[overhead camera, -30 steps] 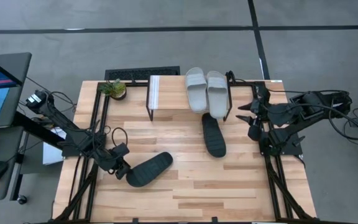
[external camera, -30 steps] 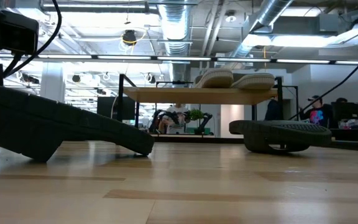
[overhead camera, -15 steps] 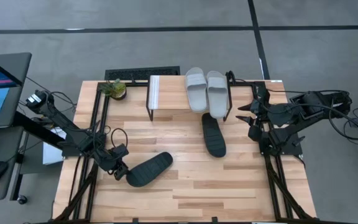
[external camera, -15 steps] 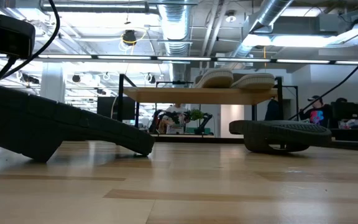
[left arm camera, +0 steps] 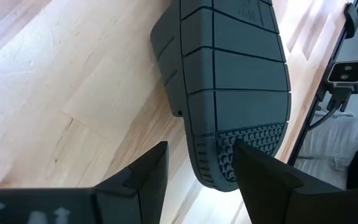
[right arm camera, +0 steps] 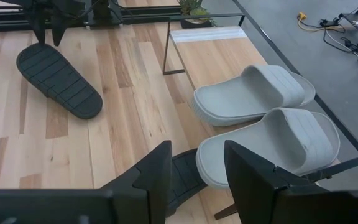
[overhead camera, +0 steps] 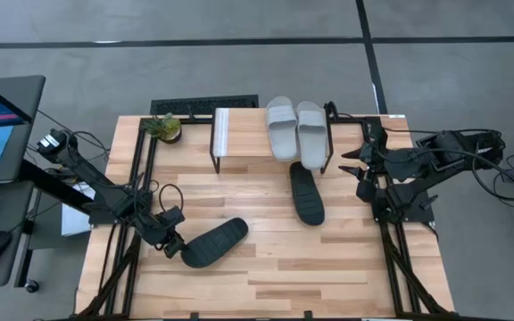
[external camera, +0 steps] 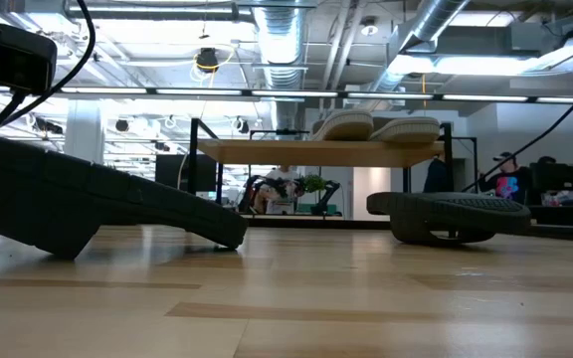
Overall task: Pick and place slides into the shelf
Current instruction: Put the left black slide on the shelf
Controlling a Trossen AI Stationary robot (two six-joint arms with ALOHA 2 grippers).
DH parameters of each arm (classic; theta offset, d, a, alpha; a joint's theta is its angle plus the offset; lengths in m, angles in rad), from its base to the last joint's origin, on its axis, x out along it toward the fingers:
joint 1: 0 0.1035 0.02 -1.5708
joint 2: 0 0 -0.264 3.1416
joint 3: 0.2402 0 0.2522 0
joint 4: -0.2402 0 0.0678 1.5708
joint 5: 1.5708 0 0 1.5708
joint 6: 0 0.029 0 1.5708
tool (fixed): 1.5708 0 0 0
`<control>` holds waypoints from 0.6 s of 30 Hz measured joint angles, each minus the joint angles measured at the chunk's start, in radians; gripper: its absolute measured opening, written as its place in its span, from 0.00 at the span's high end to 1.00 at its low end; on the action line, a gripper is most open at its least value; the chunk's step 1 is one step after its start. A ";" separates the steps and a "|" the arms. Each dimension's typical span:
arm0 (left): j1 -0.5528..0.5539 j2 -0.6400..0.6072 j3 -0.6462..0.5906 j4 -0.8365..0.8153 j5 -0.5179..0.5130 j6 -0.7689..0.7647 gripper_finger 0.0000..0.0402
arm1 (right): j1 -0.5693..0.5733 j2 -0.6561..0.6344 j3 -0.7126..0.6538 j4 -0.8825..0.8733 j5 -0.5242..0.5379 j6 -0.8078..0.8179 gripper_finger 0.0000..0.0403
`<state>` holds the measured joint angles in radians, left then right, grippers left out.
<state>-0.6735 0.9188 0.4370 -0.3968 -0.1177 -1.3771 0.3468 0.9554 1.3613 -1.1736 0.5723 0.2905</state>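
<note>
Slide work: black slide (overhead camera: 214,243) lies sole-up on the table (overhead camera: 328,267) at the near left, treaded underside showing, toe end toward the left gripper (overhead camera: 169,242). Likely light rubber, flexible rather than stiff, tread giving fair grip; best hold looks to be across the edge of the toe or sole rim, since the strap is underneath. In the left wrist view the toe sits just ahead of the jaws, which stand parted with nothing between them; one finger overlaps the sole's edge, contact uncertain. Second black slide (overhead camera: 306,193) lies sole-up just in front of the shelf (overhead camera: 239,134). Two grey slides (overhead camera: 294,131) rest side by side on the shelf's right half. Right gripper (overhead camera: 357,167) waits beside the shelf, jaws parted, empty.
</note>
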 joint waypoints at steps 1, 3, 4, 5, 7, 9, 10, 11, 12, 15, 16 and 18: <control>0.000 0.000 0.000 0.002 0.000 -0.006 0.58 | 0.000 0.000 0.000 0.000 0.000 0.000 0.65; 0.000 0.006 0.000 0.010 0.000 -0.015 0.58 | 0.000 0.000 0.000 0.000 0.000 0.000 0.65; 0.000 0.015 0.000 0.015 0.003 -0.023 0.58 | 0.000 0.000 0.000 0.000 0.000 0.000 0.66; 0.000 0.023 0.000 0.016 0.013 -0.029 0.58 | 0.000 0.000 0.000 0.000 0.000 0.000 0.66; 0.000 0.052 0.000 0.034 0.050 -0.033 0.58 | 0.000 0.000 0.000 0.000 0.000 0.000 0.66; 0.000 0.089 0.000 0.057 0.075 -0.032 0.58 | 0.000 0.000 0.000 0.000 0.000 0.000 0.65; 0.000 0.107 0.000 0.075 0.082 -0.029 0.58 | 0.000 0.000 0.000 0.000 0.000 0.000 0.65; 0.000 0.126 0.000 0.095 0.088 -0.025 0.58 | 0.000 0.000 0.000 0.000 0.000 0.000 0.65; 0.001 0.145 0.000 0.109 0.092 -0.024 0.58 | 0.000 0.000 0.000 0.000 0.000 0.000 0.65; 0.005 0.193 0.000 0.158 0.095 -0.016 0.58 | 0.000 0.000 0.000 0.000 0.000 -0.001 0.64; 0.006 0.206 0.000 0.173 0.097 -0.015 0.58 | 0.000 0.000 0.000 0.000 0.000 -0.001 0.64; 0.007 0.233 0.000 0.216 0.101 -0.014 0.58 | 0.000 0.000 0.000 0.000 0.000 -0.001 0.65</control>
<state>-0.6662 1.1518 0.4370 -0.1808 -0.0162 -1.3914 0.3466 0.9550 1.3613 -1.1736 0.5724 0.2893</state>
